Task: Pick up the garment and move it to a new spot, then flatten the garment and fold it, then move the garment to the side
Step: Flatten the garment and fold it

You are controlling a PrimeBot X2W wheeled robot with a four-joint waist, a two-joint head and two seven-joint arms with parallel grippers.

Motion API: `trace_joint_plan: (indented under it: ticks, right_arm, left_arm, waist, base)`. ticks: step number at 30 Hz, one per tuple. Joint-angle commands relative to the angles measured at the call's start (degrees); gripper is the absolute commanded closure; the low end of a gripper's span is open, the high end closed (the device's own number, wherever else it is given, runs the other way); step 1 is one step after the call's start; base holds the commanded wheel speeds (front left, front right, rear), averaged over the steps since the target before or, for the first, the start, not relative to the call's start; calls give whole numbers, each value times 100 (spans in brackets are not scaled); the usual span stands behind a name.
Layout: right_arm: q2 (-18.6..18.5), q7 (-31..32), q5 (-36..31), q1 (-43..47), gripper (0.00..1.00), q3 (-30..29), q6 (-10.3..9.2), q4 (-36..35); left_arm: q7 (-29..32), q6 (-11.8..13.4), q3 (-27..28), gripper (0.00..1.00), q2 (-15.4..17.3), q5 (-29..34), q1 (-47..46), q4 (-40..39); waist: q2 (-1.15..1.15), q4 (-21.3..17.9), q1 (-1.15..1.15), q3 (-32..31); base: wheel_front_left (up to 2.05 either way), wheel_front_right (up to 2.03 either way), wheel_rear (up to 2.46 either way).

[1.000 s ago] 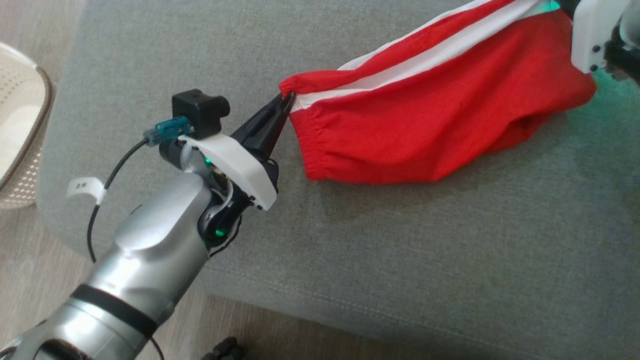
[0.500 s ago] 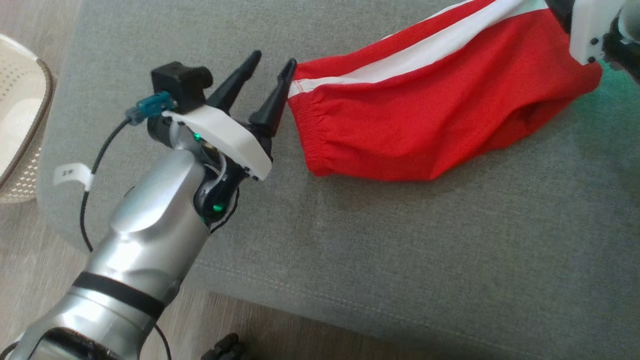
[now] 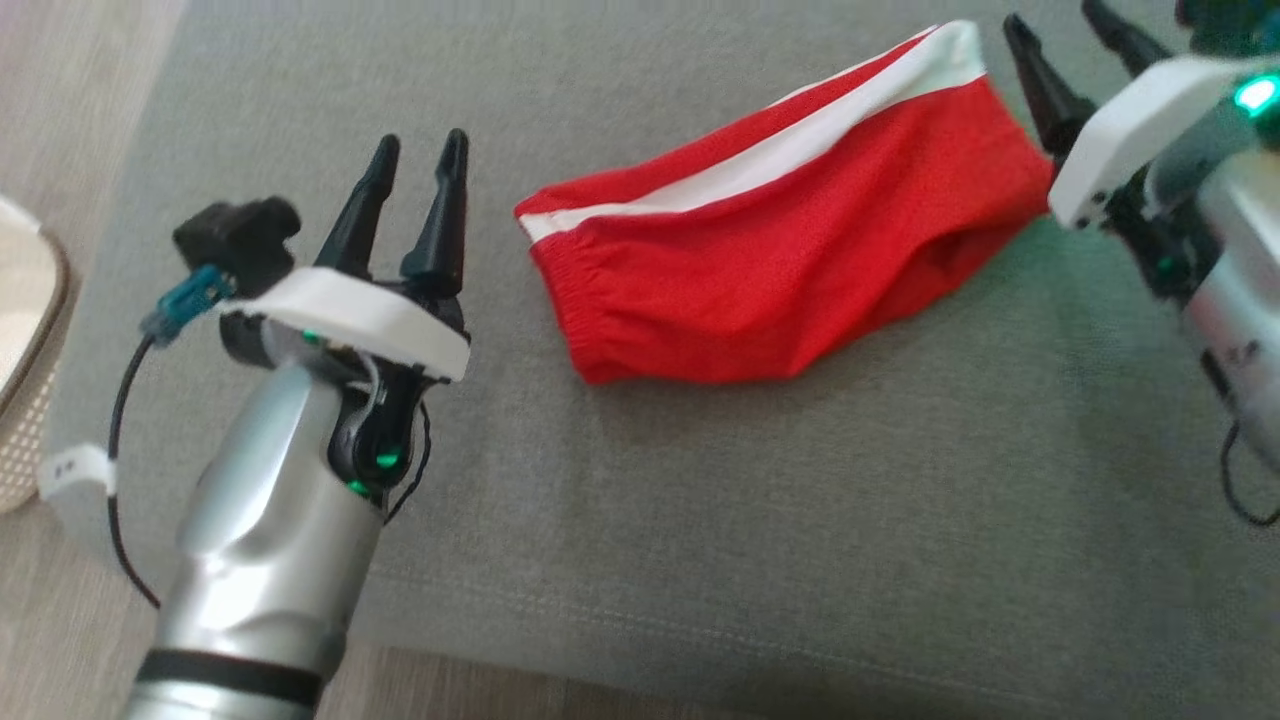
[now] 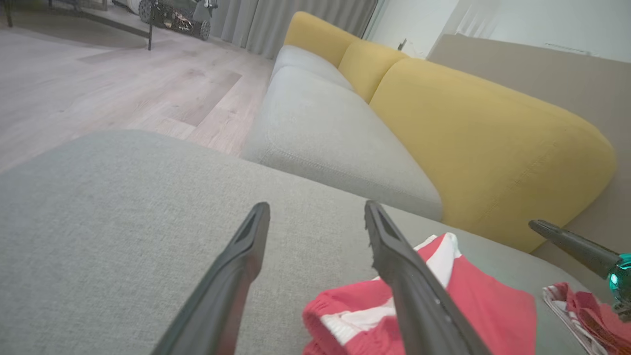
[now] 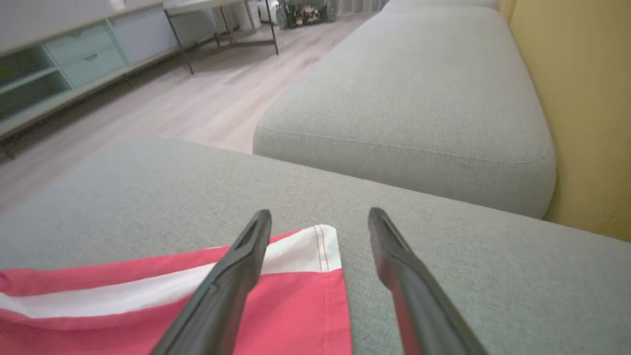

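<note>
Head view: I see the garment [image 3: 760,270], red with a white stripe, lying on the grey cushion [image 3: 800,540], well back from its near edge. The left gripper [image 3: 420,150] is spread and empty, near the elastic end. The right gripper [image 3: 1050,20] is spread, just beside the other end.
Left wrist view: fingers apart, garment [image 4: 483,305] low right.
Right wrist view: fingers apart over the striped corner; I cannot tell if they touch.

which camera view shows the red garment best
The head view: the whole red garment lies in frame on the grey cushion, white stripe and both ends visible. The left wrist view catches its elastic end, partly behind a finger. The right wrist view shows one striped corner.
</note>
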Motion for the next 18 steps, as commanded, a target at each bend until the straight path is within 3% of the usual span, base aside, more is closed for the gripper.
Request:
trace_joint_plan:
  ticks: [1,6,10,13,18]
  right_arm:
    - [64,-275,60,150,0,-99,-4,-78]
    - [302,-883,160,582,0,-418,-4,-10]
    - [394,-1114,-137,896,0,-636,-4,-28]
    - [364,-1139,-642,1131,0,-1125,-4,-194]
    - [409,-1142,-1900,2072,0,-2420,-4,-929]
  left_arm:
    - [-69,64,370,0,84,182,30,-333]
    - [-70,138,551,0,-84,773,526,-644]
    - [-70,144,667,0,-202,993,868,-738]
    - [-70,159,734,0,-266,1170,1121,-835]
    - [-70,161,924,0,-352,1338,1579,-1047]
  waist:
    - [0,-248,0,-321]
    - [0,-447,0,-656]
    - [0,-577,0,-935]
    - [0,-668,0,-1098]
    - [0,-818,0,-1296]
  base:
    - [0,0,0]
    - [0,0,0]
    - [0,0,0]
    - [0,0,0]
    - [0,0,0]
